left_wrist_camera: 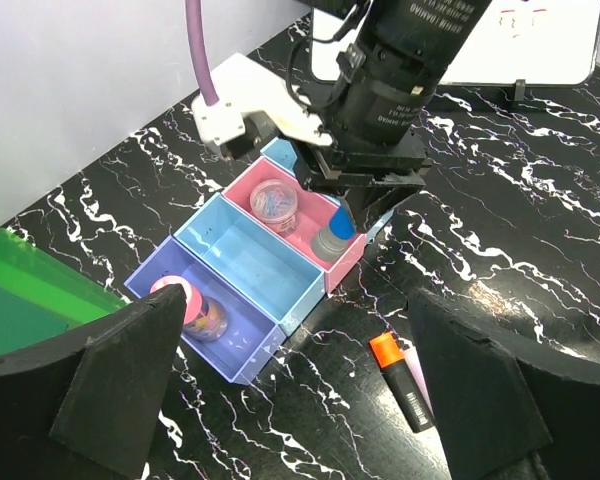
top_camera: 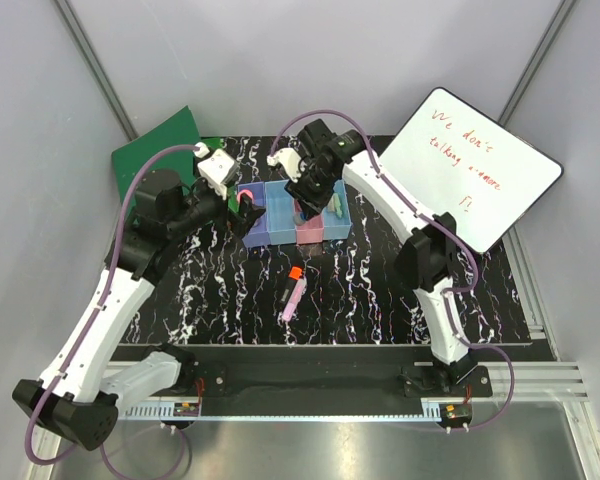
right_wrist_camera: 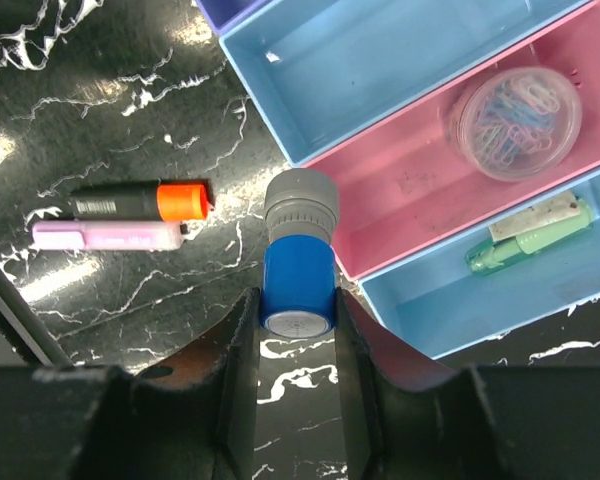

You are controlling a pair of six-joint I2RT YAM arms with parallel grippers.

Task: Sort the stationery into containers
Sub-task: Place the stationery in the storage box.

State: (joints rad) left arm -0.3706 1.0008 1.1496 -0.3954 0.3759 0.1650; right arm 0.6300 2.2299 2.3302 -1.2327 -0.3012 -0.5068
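Spreading beneath the whole scene, a black marbled desk [top_camera: 380, 300] carries a whiteboard [top_camera: 470, 165] propped beyond the light-blue end of a row of four joined bins [left_wrist_camera: 245, 262], and a green folder [top_camera: 160, 150] leaning off past the row's purple end. Both stand outside the row and look to play no part in the sorting.

Over the row's pink bin [right_wrist_camera: 420, 190], the right gripper [right_wrist_camera: 298, 305] is clamped on a blue cylinder with a grey cap [right_wrist_camera: 300, 260], cap pointing down, apparently so it can go into the bin end-first. The cylinder hangs at the near end of that bin; it is still clear of the bin's floor.

Beside the purple end of the row, the left gripper [left_wrist_camera: 295, 330] hovers with its fingers spread wide and nothing between them, seemingly waiting its turn while keeping out of the other arm's way.

On the desk just in front of the row, on the side toward the arm bases, an orange-capped marker [right_wrist_camera: 140, 200] and a pink marker [right_wrist_camera: 105, 236] lie side by side, unsorted. Within the row, a tub of paperclips [right_wrist_camera: 515, 120] sits in the pink bin, a green highlighter [right_wrist_camera: 530, 235] in the end light-blue bin, and a clear tub with a pink lid [left_wrist_camera: 175, 295] in the purple one.
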